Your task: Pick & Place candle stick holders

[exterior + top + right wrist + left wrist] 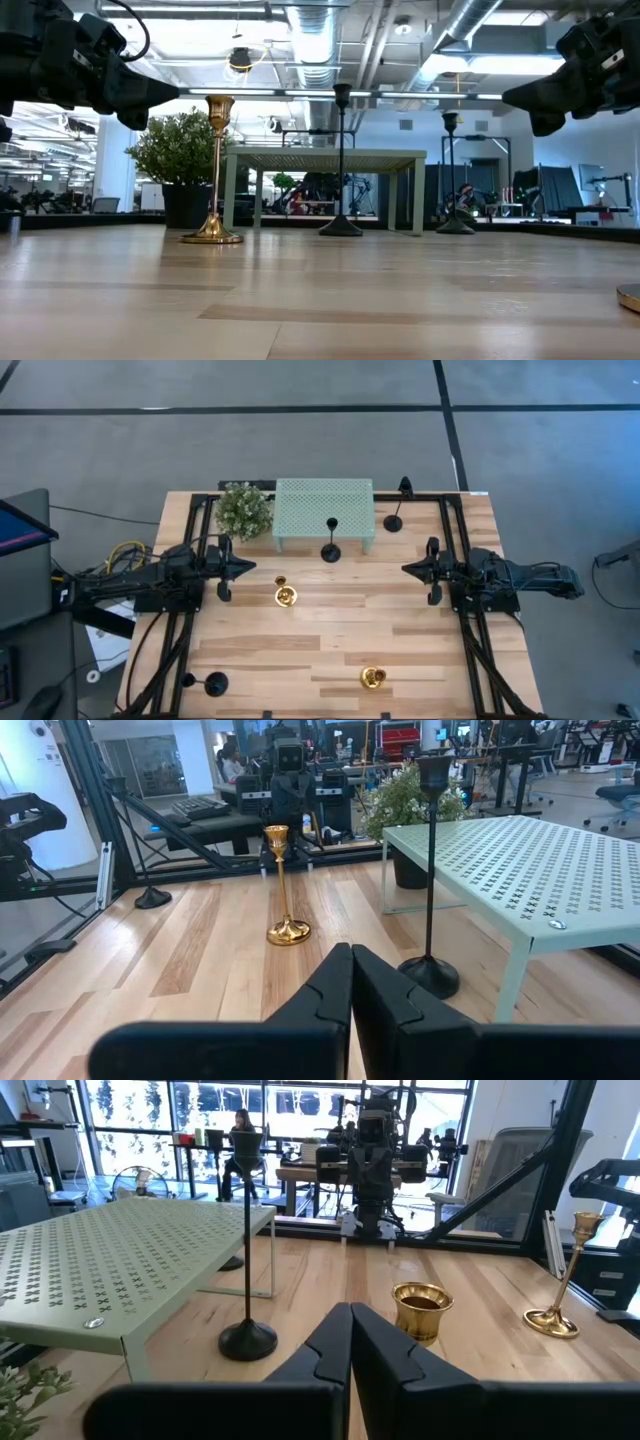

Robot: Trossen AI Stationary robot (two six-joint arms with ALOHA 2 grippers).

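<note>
Three black candle stick holders stand upright on their round bases: one (330, 550) in front of the green stand, one (393, 523) at the stand's right, one (215, 683) at the near left. Two gold holders stand upright, one (285, 595) left of the middle and one (373, 678) near the front edge. My left gripper (250, 567) is shut and empty, raised above the table just left of the first gold holder (420, 1310). My right gripper (406, 568) is shut and empty, raised at the right, facing the middle black holder (430, 870).
A pale green perforated stand (323, 510) on legs stands at the far middle, with a small potted plant (243, 510) on its left. Black frame rails (455, 560) run along both sides of the wooden table. Open tabletop lies in the middle (340, 630).
</note>
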